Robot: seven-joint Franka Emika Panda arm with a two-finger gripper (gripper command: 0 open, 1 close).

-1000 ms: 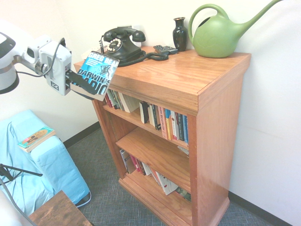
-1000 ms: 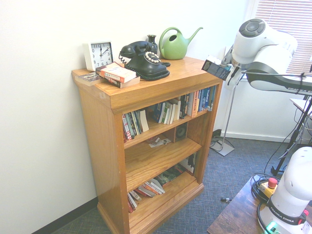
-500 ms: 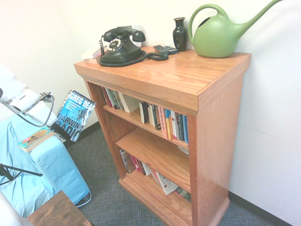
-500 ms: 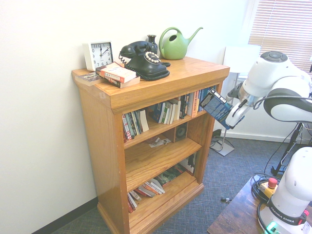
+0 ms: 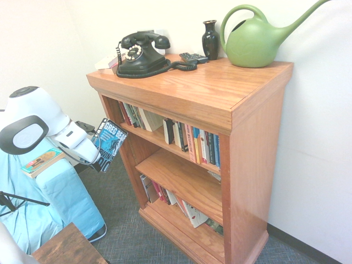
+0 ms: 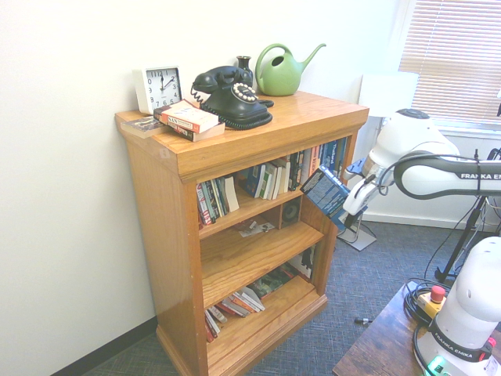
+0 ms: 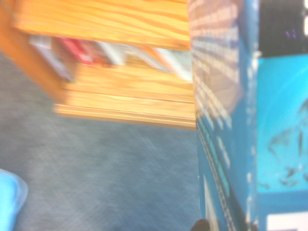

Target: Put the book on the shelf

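The book, a blue paperback with "GREG BEAR" in white, hangs tilted in front of the left side of the reddish-orange bookcase. My gripper is shut on its side edge. The book sits at about the height of the shelf, the uppermost inner board, just outside the case's front. In the second exterior view the book is beside the case's right upright, with the gripper to its right and the shelf to its left. Up close in the wrist view, the book fills one side.
A row of standing books fills most of the shelf. On top stand a black telephone, a dark vase, a green watering can, a clock and stacked books. A blue-covered seat bears a thin book.
The arm has come down from the level of the bookcase top to the height of the upper shelf and swung closer to the case, with the book still gripped.
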